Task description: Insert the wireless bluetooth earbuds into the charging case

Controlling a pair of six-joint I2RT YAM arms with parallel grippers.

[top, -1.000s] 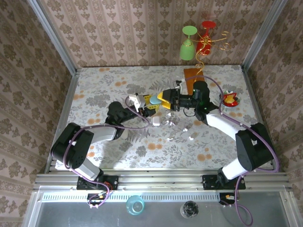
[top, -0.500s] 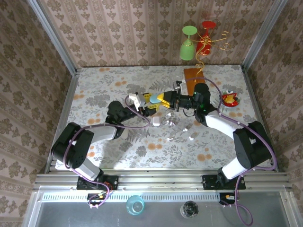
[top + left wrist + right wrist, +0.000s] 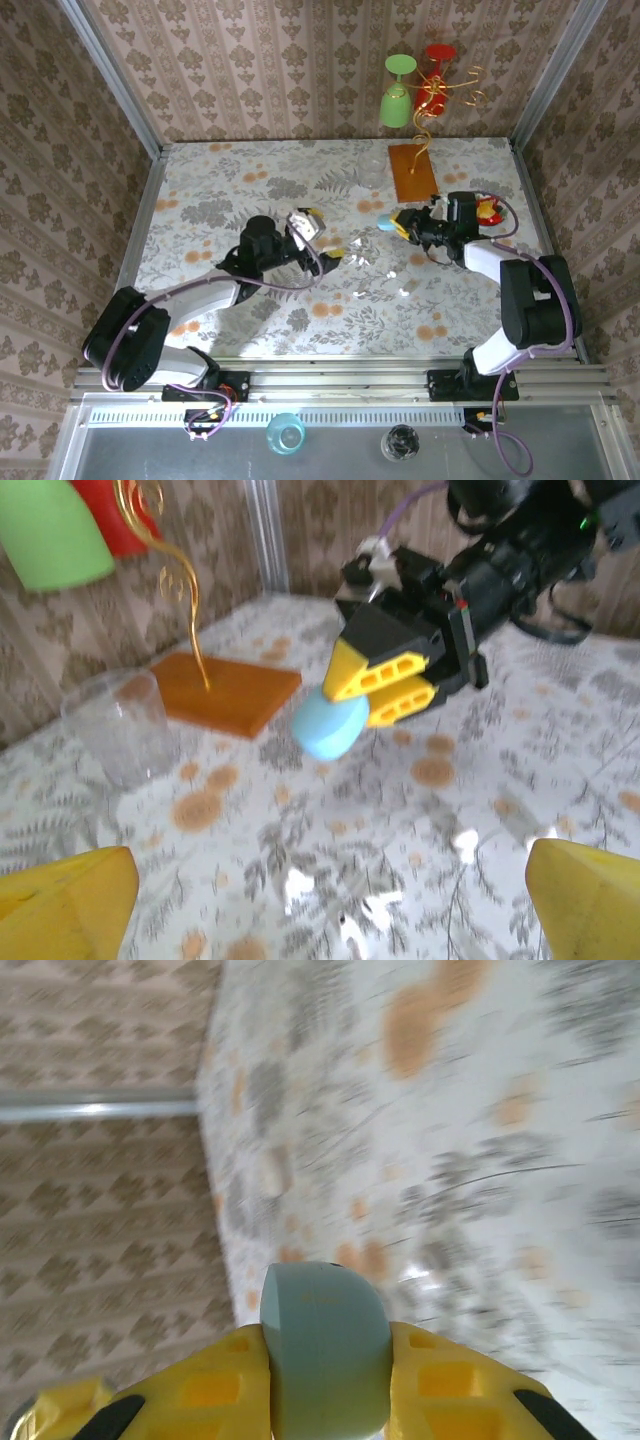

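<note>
My right gripper (image 3: 393, 222) is shut on a teal pebble-shaped charging case (image 3: 382, 220), held above the table right of centre. In the right wrist view the case (image 3: 324, 1350) sits clamped between the yellow fingers (image 3: 460, 1390). My left gripper (image 3: 318, 235) is open and faces it. Its yellow fingertips (image 3: 75, 900) stand far apart with nothing between them, and straight ahead are the right gripper (image 3: 388, 683) and the teal case (image 3: 330, 726). A white case (image 3: 332, 254) lies just beyond the left gripper. Tiny white earbuds (image 3: 403, 292) lie loose on the table, one more earbud (image 3: 358, 296) to their left.
A clear plastic cup (image 3: 122, 728) stands at the back beside a wooden base (image 3: 413, 171) with a gold wire stand carrying green (image 3: 397, 100) and red (image 3: 437, 62) glasses. A red and yellow object (image 3: 487, 210) sits near the right arm. Metal frame rails edge the table.
The right gripper has pulled back to the right with the teal case, away from the left gripper. The left arm has come down a little.
</note>
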